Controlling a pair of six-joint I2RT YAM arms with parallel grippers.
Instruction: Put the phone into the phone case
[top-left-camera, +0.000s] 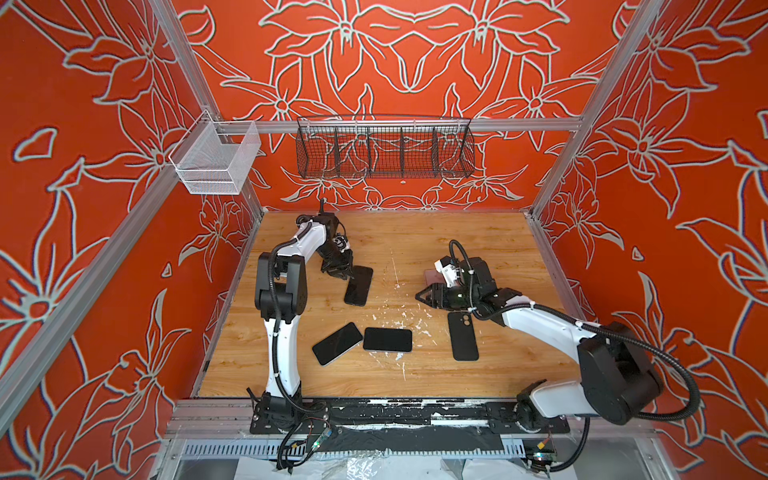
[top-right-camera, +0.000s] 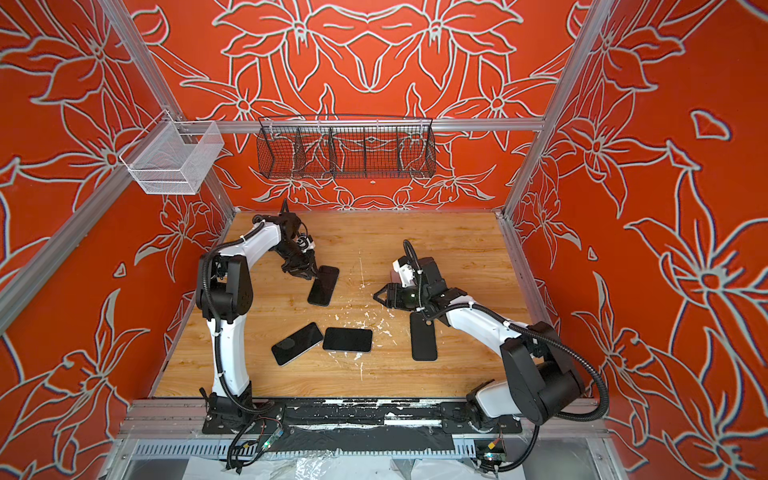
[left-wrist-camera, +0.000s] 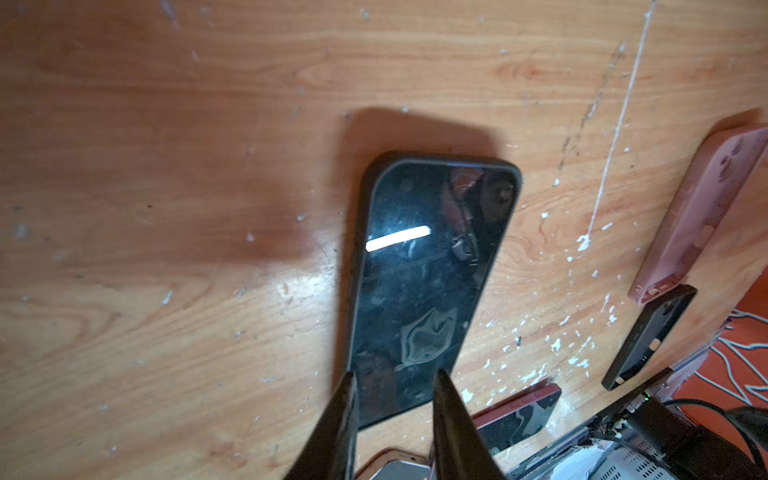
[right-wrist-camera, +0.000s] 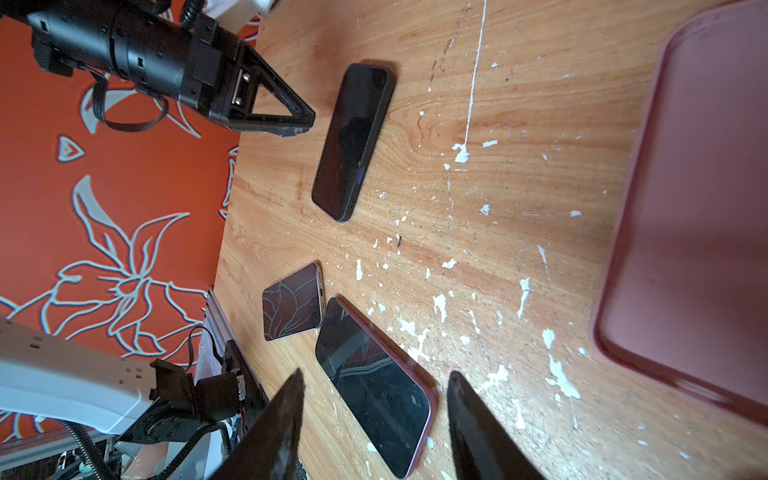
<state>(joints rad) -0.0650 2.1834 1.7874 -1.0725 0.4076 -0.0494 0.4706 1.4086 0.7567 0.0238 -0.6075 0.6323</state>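
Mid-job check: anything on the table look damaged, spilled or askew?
White flecks litter the middle of the wooden table, plus a thin white streak farther back: it looks like chipped paint or residue. Nothing else stands out.

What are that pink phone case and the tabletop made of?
The pink case looks like soft matte silicone or rubbery plastic: dull surface, rounded raised lip. The tabletop looks like wood-grain laminate, slightly glossy, with white flecks where its skin may have chipped.
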